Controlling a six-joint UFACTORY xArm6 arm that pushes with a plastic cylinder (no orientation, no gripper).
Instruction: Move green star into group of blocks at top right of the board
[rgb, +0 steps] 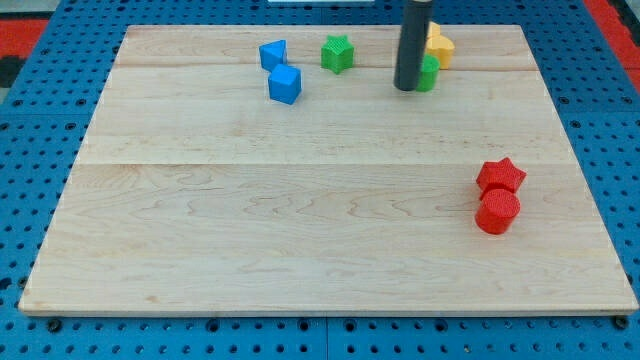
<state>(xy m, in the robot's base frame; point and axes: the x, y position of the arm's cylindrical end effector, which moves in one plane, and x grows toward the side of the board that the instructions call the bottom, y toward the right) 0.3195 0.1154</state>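
Observation:
The green star (338, 53) lies near the view's top, a little left of centre-right. My tip (407, 88) is at the lower end of the dark rod, to the right of the star and apart from it. The tip stands just left of a green block (428, 74), partly hidden by the rod. A yellow block (439, 46) sits just above that green block, at the top right.
A blue triangular block (272, 54) and a blue cube (284, 84) lie left of the star. A red star (501, 176) and a red cylinder (497, 212) touch at the view's right. The wooden board (300, 240) lies on a blue pegboard.

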